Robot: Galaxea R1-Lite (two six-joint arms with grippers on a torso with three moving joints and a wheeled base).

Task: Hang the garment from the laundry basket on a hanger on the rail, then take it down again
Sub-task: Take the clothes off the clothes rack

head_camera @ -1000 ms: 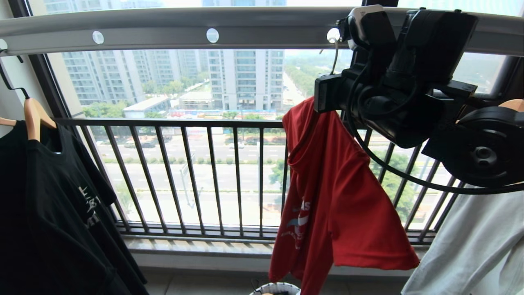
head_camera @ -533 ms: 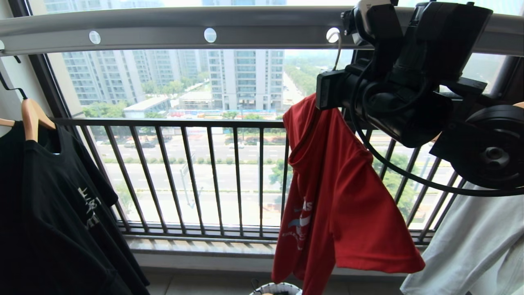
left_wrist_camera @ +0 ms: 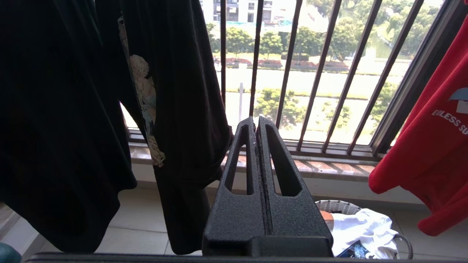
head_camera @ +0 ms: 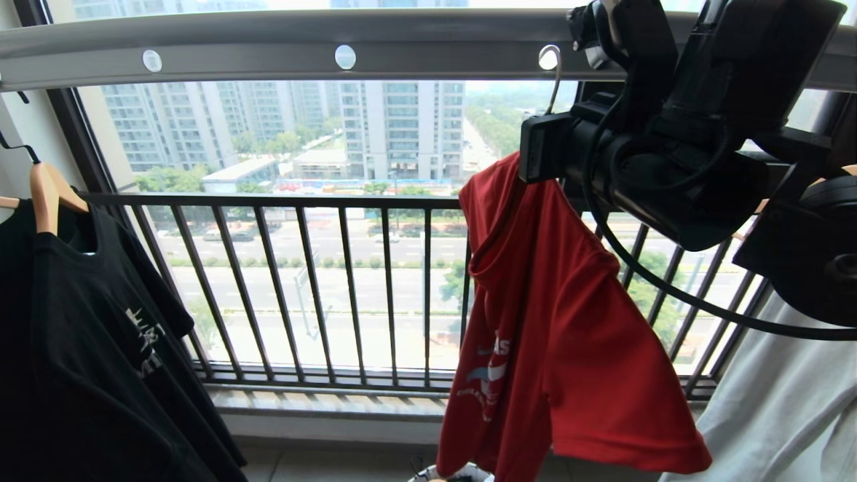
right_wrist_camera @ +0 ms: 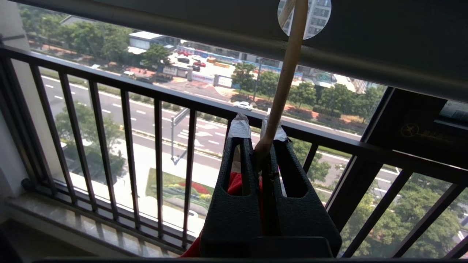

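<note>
The red garment (head_camera: 556, 321) hangs crumpled from the pale wire hanger (head_camera: 554, 80). The hanger's hook sits in a round hole of the grey rail (head_camera: 268, 47). My right gripper (right_wrist_camera: 259, 128) is raised just under the rail (right_wrist_camera: 365, 44) and is shut on the hanger's stem (right_wrist_camera: 285, 80), with red cloth showing behind its fingers. In the head view the right arm (head_camera: 669, 147) covers the top of the garment. My left gripper (left_wrist_camera: 256, 122) is parked low, shut and empty. The laundry basket (left_wrist_camera: 334, 206) stands on the floor below, holding a white cloth (left_wrist_camera: 362, 226).
A black printed T-shirt (head_camera: 100, 348) hangs on a wooden hanger (head_camera: 43, 194) at the left end of the rail. A pale garment (head_camera: 783, 402) hangs at the right. The black barred window railing (head_camera: 335, 281) runs behind everything.
The right arm has moved a little, keeping the hanger's hook in the hole. The red garment has swung slightly with it. The left arm has not moved.
</note>
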